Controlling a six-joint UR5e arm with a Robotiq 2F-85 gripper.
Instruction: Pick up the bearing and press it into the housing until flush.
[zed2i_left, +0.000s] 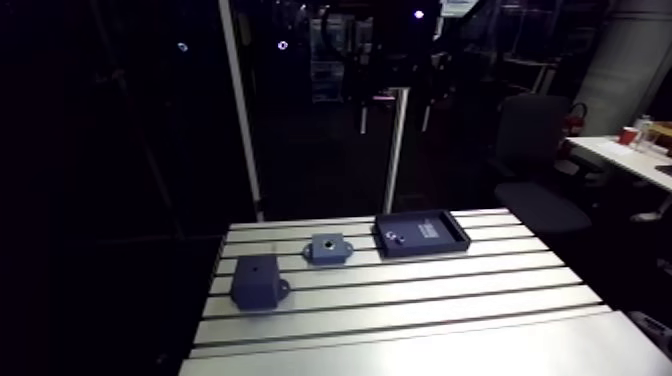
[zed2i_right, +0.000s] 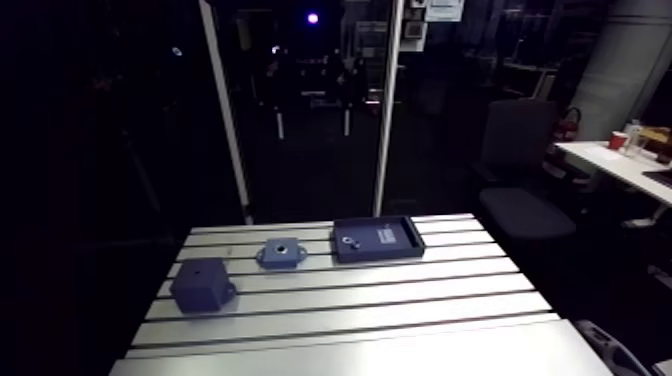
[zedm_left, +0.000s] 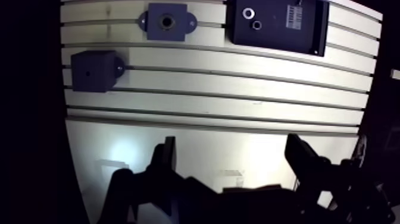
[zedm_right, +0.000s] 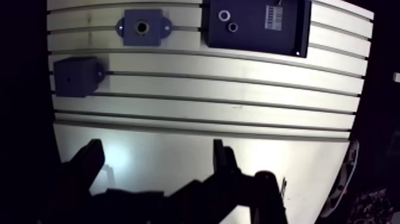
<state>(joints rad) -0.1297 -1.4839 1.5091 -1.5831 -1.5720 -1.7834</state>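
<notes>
Far ahead of my gripper, the dark flanged housing (zedm_left: 166, 22) with a round bore lies flat on the slotted table (zedm_left: 214, 89). Beside it sits a dark shallow tray (zedm_left: 297, 33) holding two small rings: a bright bearing (zedm_left: 248, 12) and a darker ring (zedm_left: 256, 25) close by it. The arm view shows the same housing (zed2i_left: 328, 248) and tray (zed2i_left: 445, 232) at the table's far side. My gripper (zedm_left: 232, 149) hangs high over the table's near smooth strip, open, with nothing between its dark fingers (zedm_left: 165, 161).
A dark box-shaped block (zedm_left: 92, 70) with a small side lug stands on the table, nearer to me than the housing and off to its side; the arm view has this block (zed2i_left: 258, 282) at front left. Bare slotted rows lie between the gripper and the parts.
</notes>
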